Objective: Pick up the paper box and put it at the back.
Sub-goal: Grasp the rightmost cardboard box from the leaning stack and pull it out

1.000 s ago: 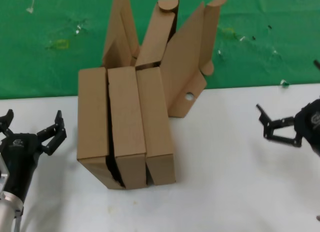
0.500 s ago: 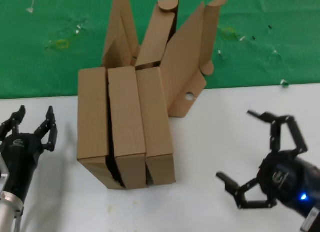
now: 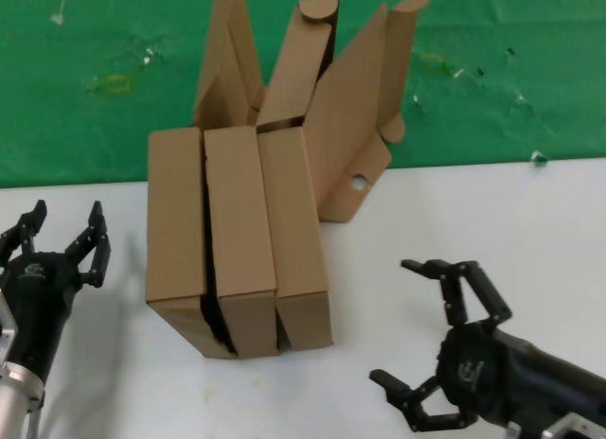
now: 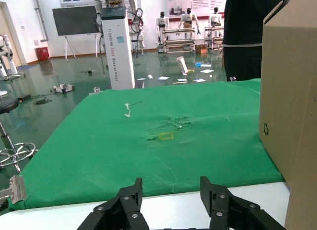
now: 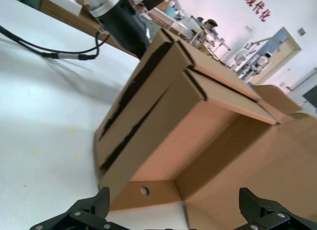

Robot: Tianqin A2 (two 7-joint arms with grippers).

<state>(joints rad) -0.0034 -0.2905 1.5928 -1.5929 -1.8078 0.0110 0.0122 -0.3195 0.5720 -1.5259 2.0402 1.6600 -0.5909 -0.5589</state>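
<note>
**A:** Okay, near edge first. What's the right gripper (image 3: 440, 340) doing?

**B:** It's moving well above the white tabletop (image 3: 473, 221), near the front right, with its fingers spread wide and nothing between them. It's now just right of the box cluster, not touching it.

**A:** Wrist view agreeing?

**B:** Yes, the right gripper's (image 5: 181, 212) two finger ends are showing far apart at the frame edge, pointing at the cardboard.

**A:** Left gripper (image 3: 59, 240)?

**B:** It's waiting at the front left over the tabletop, fingers apart, holding nothing, and standing clear of the boxes. In its own wrist view the left gripper (image 4: 171, 202) is facing the green cloth (image 4: 163, 141) with a cardboard wall (image 4: 292, 106) at the side.

**A:** Where's the paper box (image 3: 295, 236)?

**B:** It's standing on edge on the tabletop as the rightmost of three brown boxes packed side by side. Its lid (image 3: 355, 127) is angling up and back over the green cloth (image 3: 492, 70), with a small round hole (image 3: 358, 183) showing in it. The other two boxes (image 3: 204, 240) are pressing against its left side.

**A:** And farthest back?

**B:** The green cloth is lying behind the tabletop, with small whitish and yellow specks (image 3: 118, 82) scattered on it.
</note>
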